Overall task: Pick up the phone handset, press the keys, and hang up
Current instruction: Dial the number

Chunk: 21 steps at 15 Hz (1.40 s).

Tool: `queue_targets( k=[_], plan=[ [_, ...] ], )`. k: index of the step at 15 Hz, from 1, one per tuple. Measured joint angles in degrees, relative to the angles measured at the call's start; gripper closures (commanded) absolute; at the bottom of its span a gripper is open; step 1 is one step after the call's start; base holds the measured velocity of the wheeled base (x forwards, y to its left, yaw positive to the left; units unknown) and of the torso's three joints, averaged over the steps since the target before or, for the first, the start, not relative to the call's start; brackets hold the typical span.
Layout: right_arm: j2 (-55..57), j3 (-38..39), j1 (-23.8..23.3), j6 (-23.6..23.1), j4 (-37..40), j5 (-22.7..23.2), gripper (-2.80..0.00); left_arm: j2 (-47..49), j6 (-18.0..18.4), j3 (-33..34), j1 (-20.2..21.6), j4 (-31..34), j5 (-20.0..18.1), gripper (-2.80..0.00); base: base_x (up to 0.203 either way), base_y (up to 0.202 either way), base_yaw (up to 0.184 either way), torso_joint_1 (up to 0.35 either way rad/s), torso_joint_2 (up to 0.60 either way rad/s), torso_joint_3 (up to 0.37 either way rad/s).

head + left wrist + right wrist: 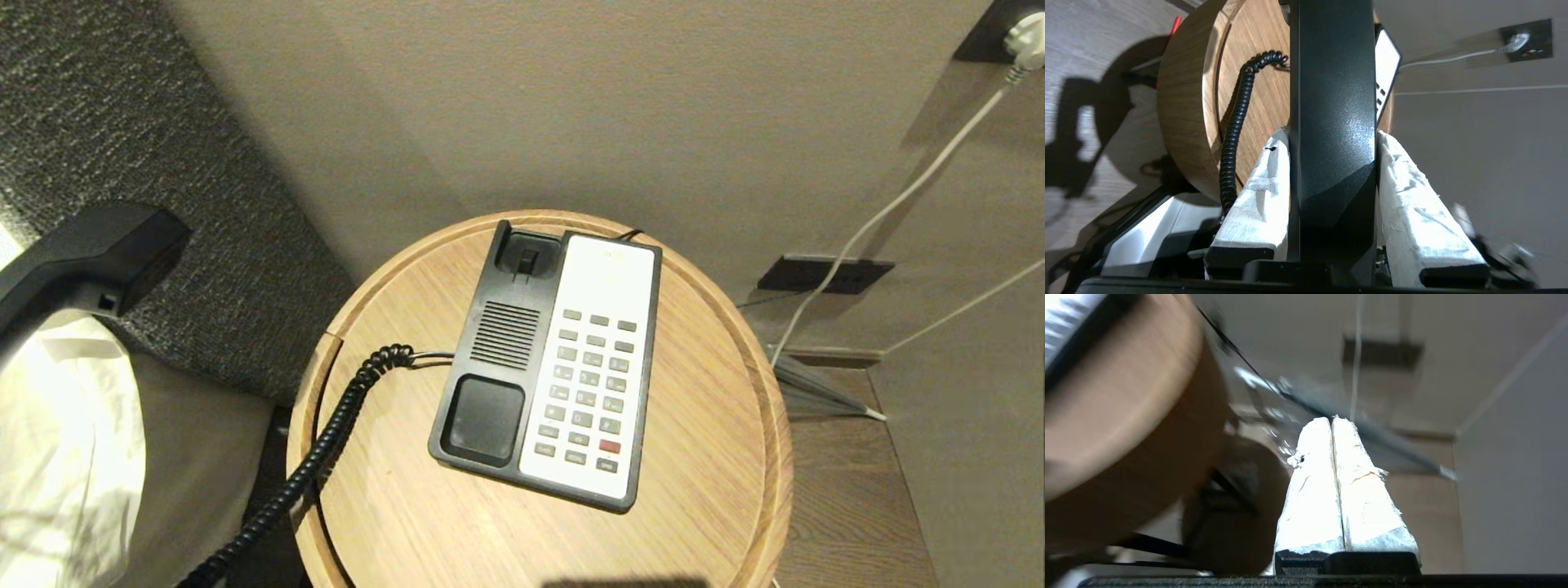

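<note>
The black phone handset [86,257] is lifted off its base and hangs at the far left of the head view, over the bed. In the left wrist view my left gripper [1333,136] is shut on the handset [1333,102], a white-wrapped finger pressed to each side. The black coiled cord [326,441] runs from the phone base [551,367] off the table's left edge. The grey keys [589,390], with one red button, sit in the white faceplate and are uncovered. My right gripper [1332,418] is shut with nothing in it, low beside the table, outside the head view.
The phone base stands on a round wooden side table [718,457] with a raised rim. A bed with white linen [57,457] and a dark headboard [163,122] lies to the left. A white cable [890,204] runs from a wall socket [1016,33] on the right.
</note>
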Motion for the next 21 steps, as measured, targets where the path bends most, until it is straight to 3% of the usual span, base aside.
queue_targets(
  k=[2, 3, 8, 9, 11, 14, 16, 18, 21],
  plan=[
    [4.2, -10.4, -0.1, 1.1, 6.7, 1.5, 0.0, -0.1, 0.1, 0.1, 0.0, 0.0, 0.0, 0.0, 0.0, 0.0, 0.0, 0.0, 0.0, 0.0],
    [7.8, -13.2, -0.1, 1.0, 6.4, 2.1, 0.0, -0.1, 0.1, 0.1, 0.0, 0.0, 0.0, 0.0, 0.0, 0.0, 0.0, 0.0, 0.0, 0.0],
    [42.6, -22.2, 2.9, -1.1, -4.0, 3.6, 0.0, 0.0, 1.0, 0.1, 0.0, 0.0, 0.0, 0.0, 0.0, 0.0, 0.0, 0.0, 0.0, 0.0],
    [49.8, -24.1, 5.6, -0.5, -6.3, 2.7, 0.0, 0.0, 1.0, 0.3, 0.0, 0.0, 0.0, 0.0, 0.0, 0.0, 0.0, 0.0, 0.0, 0.0],
    [62.2, -27.4, 16.4, 2.7, -10.4, -0.9, 0.0, -0.2, 1.2, 1.0, 0.0, -0.1, 0.1, 0.0, 0.0, 0.0, 0.0, 0.0, 0.0, 0.0],
    [75.1, -33.1, 36.3, 9.7, -16.3, -11.3, 0.0, -0.7, 1.1, 1.3, 0.1, -0.2, 0.0, 0.0, 0.0, 0.0, 0.0, 0.0, 0.0, 0.0],
    [80.4, -38.2, 45.9, 14.7, -16.8, -18.6, 0.0, -1.2, 1.0, 1.5, 0.1, -0.2, 0.0, 0.0, 0.0, 0.0, 0.0, 0.0, 0.0, 0.0],
    [82.8, -41.7, 50.6, 17.1, -14.4, -22.8, 0.0, -1.5, 1.0, 1.6, 0.1, -0.2, 0.0, 0.0, 0.0, 0.0, 0.0, 0.0, 0.0, 0.0],
    [84.1, -42.5, 54.1, 18.7, -14.0, -23.2, 0.0, -1.7, 1.0, 1.5, 0.1, -0.2, 0.0, 0.0, 0.0, 0.0, 0.0, 0.0, 0.0, 0.0]
  ],
)
